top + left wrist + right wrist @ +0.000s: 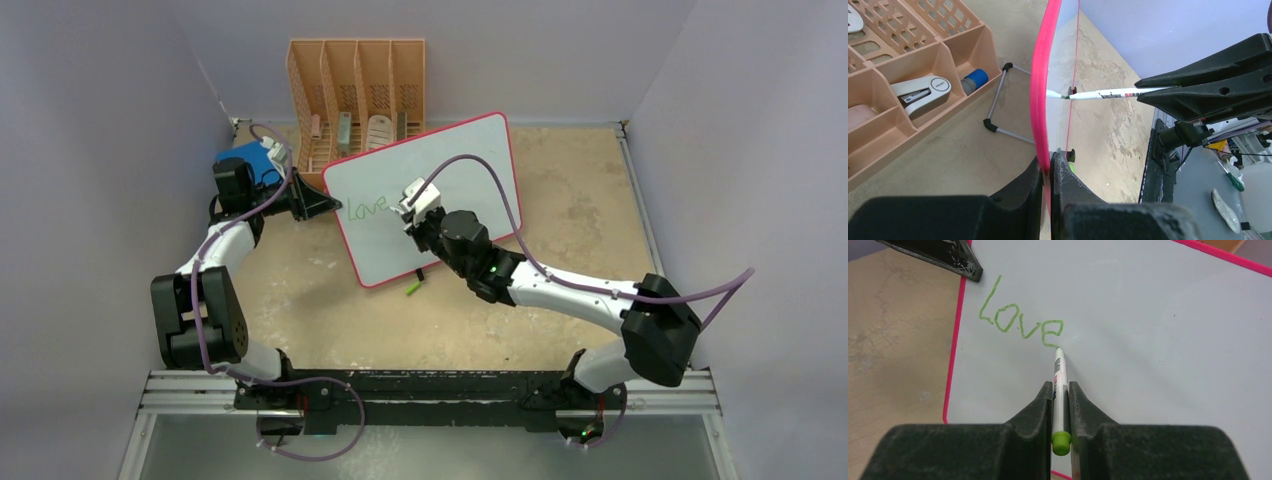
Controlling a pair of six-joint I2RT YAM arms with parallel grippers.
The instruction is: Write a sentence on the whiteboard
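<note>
One word of the sentence [1020, 322], "Love", is on the whiteboard [470, 170], which sits mid-table, just near of the organizer [355, 70]. We clamp our left gripper [1050, 167] on its pink left rim, likely to keep it from sliding under pressure. Our right gripper [1060, 392] is closed on the green marker [1060, 371], tip meeting the board right after the e.
</note>
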